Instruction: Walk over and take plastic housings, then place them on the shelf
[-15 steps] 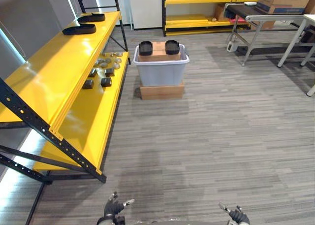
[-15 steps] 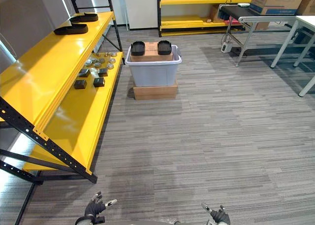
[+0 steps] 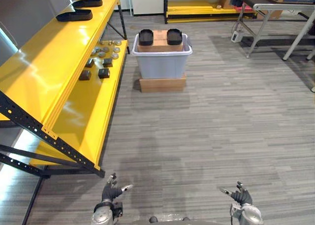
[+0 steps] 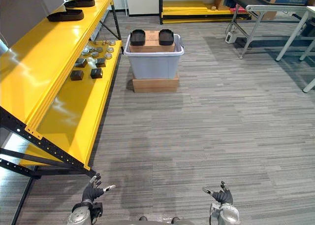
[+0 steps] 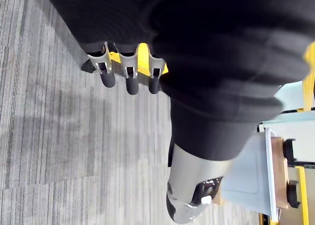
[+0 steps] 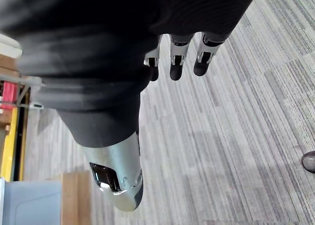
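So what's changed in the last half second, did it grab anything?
Nothing was grabbed. The whole view shifted, so the camera moved, not the things. The left hand and right hand stay open and empty. The two black housings still sit on the box in the grey bin beside the yellow shelf.

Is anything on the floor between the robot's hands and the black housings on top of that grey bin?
Nothing visible does. Bare carpet runs from the left hand and right hand, both open and empty, to the grey bin, where the black housings sit on a cardboard box. The yellow shelf stands off to the left.
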### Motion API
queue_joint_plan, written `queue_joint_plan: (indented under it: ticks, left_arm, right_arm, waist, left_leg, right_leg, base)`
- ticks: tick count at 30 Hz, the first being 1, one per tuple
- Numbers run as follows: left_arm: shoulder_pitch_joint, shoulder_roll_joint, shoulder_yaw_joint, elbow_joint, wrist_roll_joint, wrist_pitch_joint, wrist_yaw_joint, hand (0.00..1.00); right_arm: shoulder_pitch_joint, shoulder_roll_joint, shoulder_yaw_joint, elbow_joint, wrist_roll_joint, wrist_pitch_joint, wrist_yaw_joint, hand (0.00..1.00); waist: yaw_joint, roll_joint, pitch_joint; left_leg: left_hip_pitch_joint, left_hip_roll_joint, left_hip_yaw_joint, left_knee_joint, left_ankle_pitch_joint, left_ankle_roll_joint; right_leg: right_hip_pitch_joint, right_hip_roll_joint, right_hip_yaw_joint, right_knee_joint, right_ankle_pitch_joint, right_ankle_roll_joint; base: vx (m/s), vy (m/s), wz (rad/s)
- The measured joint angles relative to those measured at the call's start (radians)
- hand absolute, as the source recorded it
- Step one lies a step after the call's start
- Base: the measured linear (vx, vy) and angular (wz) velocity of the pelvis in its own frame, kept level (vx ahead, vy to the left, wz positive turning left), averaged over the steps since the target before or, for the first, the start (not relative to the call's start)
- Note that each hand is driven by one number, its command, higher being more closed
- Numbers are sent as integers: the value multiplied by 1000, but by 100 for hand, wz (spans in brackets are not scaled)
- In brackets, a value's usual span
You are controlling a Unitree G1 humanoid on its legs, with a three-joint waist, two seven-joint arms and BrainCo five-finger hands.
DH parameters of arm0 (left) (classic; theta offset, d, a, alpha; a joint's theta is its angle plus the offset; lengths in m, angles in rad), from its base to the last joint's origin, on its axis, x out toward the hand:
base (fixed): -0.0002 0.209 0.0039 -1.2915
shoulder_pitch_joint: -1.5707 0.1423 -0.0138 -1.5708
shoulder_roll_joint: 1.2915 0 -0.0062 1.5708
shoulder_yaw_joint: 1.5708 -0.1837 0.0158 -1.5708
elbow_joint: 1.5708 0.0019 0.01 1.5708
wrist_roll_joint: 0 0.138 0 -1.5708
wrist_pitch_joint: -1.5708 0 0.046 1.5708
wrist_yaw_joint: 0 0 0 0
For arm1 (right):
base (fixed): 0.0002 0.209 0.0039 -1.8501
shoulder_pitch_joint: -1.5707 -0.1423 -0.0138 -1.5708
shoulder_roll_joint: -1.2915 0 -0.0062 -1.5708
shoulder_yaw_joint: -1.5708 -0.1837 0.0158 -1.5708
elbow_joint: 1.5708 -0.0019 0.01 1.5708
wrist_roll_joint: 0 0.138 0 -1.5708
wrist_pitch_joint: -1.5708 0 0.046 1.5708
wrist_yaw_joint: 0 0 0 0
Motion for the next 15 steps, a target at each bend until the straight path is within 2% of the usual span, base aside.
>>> queue_joint_plan:
  ticks: [5, 11, 12, 14, 15]
  left_arm:
    - [0, 0, 0, -45, 0, 0, 3, 0]
    - [-2, -1, 6, -102, -1, 0, 22, 0]
    - [-2, -3, 10, -114, -2, 0, 23, 0]
    - [-2, -10, 32, -130, -6, -1, 27, 0]
    - [-4, -9, 38, -130, -10, -1, 35, 0]
  right_arm:
    - [-4, 0, 0, -27, 1, 2, -6, 0]
    - [-37, 2, -4, -27, 6, 2, -27, 0]
    - [-44, 1, -5, -28, 13, 2, -31, 0]
    - [-61, 3, -6, -27, 25, 3, -46, 0]
    - [-70, 7, -6, -28, 28, 4, -46, 0]
  waist:
    - [1, 0, 0]
    - [2, 5, 0]
    - [3, 8, 2]
    - [4, 12, 10]
    - [4, 13, 22]
  left_leg:
    - [-35, 2, 8, 18, -14, 7]
    - [-100, 12, 35, 149, -112, 23]
    - [-118, 14, 39, 180, -136, 27]
    - [-138, 12, 57, 246, -197, 44]
    - [-120, 7, 68, 262, -230, 55]
  right_leg:
    - [-27, 1, 4, 1, -5, 8]
    - [-51, 7, 33, 18, -31, 17]
    - [-68, 8, 41, 53, -51, 23]
    - [-145, -3, 52, 233, -140, 55]
    - [-232, -20, 42, 451, -184, 82]
  base:
    - [0, 2, -4]
    - [107, 32, -16]
    - [173, 61, -22]
    - [203, 95, -28]
    - [158, 94, -23]
